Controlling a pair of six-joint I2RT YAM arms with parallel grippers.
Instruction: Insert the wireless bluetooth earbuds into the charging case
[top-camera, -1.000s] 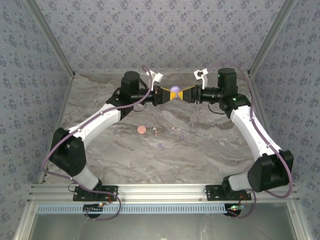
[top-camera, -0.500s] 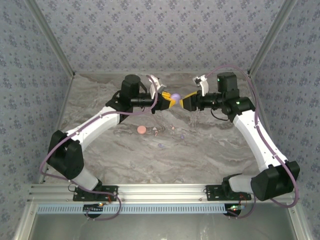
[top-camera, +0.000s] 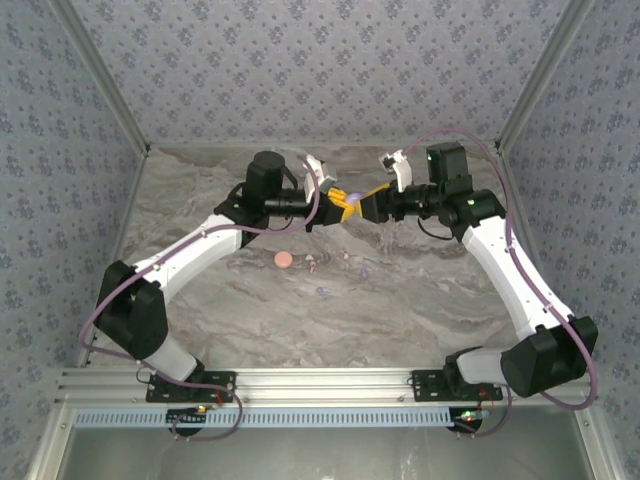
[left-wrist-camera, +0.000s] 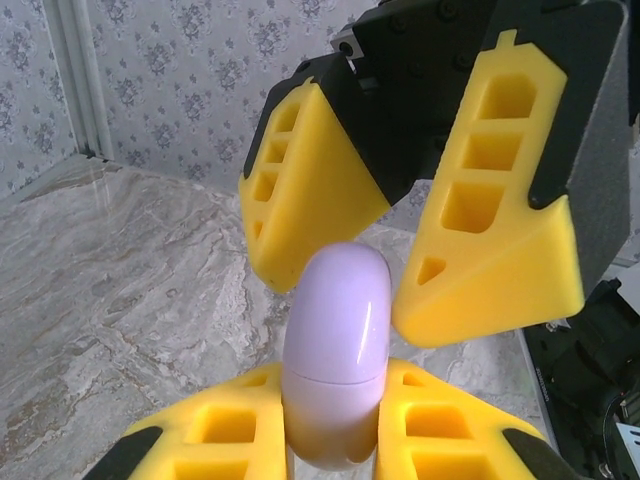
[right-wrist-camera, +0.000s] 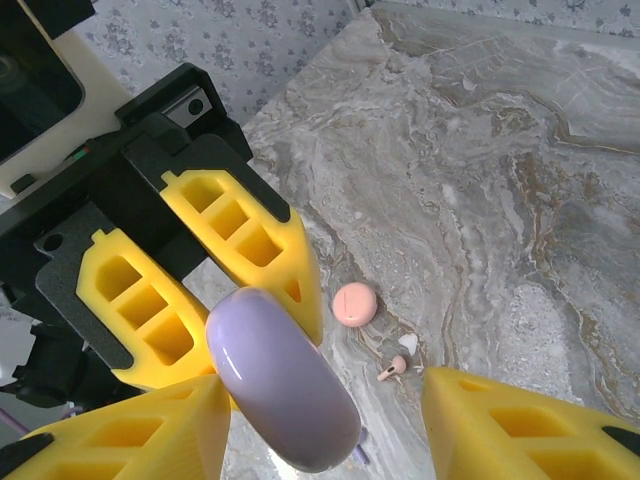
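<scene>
Table (top-camera: 420, 300): grey marbled top. Pink case (top-camera: 285, 260) lies mid-table. Pale earbuds (top-camera: 313, 265) just right of it. Lilac earbuds (top-camera: 322, 292) scattered nearer front edge, apart.

The charging case (top-camera: 347, 196) hangs above the far part of the table (top-camera: 420, 290). The left gripper (top-camera: 338, 203) reaches it from its left and clamps it. The right gripper (top-camera: 360, 203) reaches it from its right, fingers straddling its free end, one touching, one apart. A round case (top-camera: 284, 260) lies below, nearer and left. The wireless bluetooth earbuds (right-wrist-camera: 391, 370) lie scattered below, nearer.
</scene>
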